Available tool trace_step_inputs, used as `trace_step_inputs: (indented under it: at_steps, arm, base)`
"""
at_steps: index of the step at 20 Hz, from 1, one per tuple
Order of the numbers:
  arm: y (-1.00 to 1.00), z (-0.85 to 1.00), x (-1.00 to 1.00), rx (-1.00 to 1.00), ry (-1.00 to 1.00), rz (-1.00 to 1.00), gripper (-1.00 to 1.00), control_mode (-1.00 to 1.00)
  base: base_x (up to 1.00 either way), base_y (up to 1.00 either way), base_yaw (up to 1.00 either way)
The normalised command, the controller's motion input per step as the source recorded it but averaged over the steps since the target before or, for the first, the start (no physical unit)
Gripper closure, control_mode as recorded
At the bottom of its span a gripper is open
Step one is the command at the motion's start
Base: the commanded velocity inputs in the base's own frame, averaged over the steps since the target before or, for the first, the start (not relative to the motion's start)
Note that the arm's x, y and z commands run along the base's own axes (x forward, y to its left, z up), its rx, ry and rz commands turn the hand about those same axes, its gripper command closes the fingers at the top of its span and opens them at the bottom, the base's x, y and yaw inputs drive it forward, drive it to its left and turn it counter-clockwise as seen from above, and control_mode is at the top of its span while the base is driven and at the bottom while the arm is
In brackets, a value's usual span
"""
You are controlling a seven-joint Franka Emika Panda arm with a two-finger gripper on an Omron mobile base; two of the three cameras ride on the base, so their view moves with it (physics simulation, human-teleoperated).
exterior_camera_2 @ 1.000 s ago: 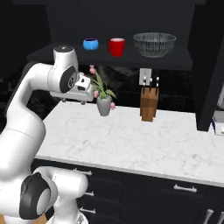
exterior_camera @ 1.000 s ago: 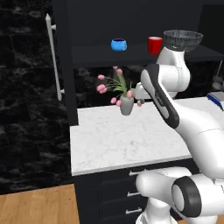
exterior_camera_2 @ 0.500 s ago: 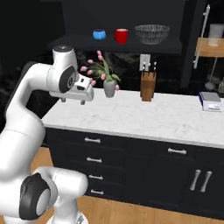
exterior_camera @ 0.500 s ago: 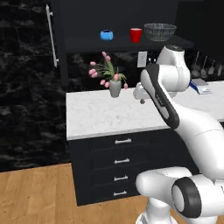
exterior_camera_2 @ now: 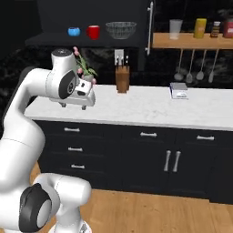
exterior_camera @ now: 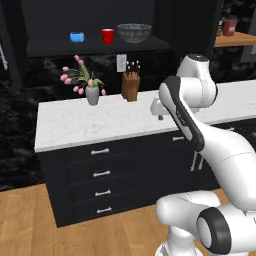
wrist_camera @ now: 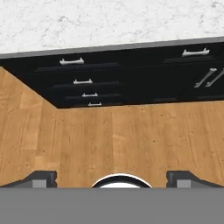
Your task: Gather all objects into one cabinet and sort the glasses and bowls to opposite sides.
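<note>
The black wall cabinet stands open, and its door handle shows to the right of the shelf. On that shelf stand a blue cup, a red mug and the grey see-through bowl, in a row from left to right. A clear cup stands on a wooden wall shelf further right. My gripper hangs open and empty near the counter's front edge, pointing down at the wooden floor, far below the shelf.
On the white marble counter stand a vase of pink tulips and a knife block. The wooden shelf carries jars, with utensils hanging under it. Black drawers are below the counter.
Both base views have pulled back from the counter and shifted, so the base has driven backwards. The cabinet things look smaller and farther. The arm keeps its folded pose, gripper still open.
</note>
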Motion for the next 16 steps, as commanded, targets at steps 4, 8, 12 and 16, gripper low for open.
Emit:
trace_step_inputs:
  at_steps: [4,8,12,16]
  arm:
    - [0.00,0.00,0.00,0.00,0.00,0.00,-1.00,1.00]
    - [0.00,0.00,0.00,0.00,0.00,0.00,-1.00,1.00]
    - [0.00,0.00,0.00,0.00,0.00,0.00,-1.00,1.00]
    - [0.00,0.00,0.00,0.00,0.00,0.00,-1.00,1.00]
  base:
    - [-0.24,-0.68,-0.29]
    - [-0.14,-0.75,-0.33]
    - [-0.08,-0.77,-0.38]
    - [-0.01,-0.76,-0.42]
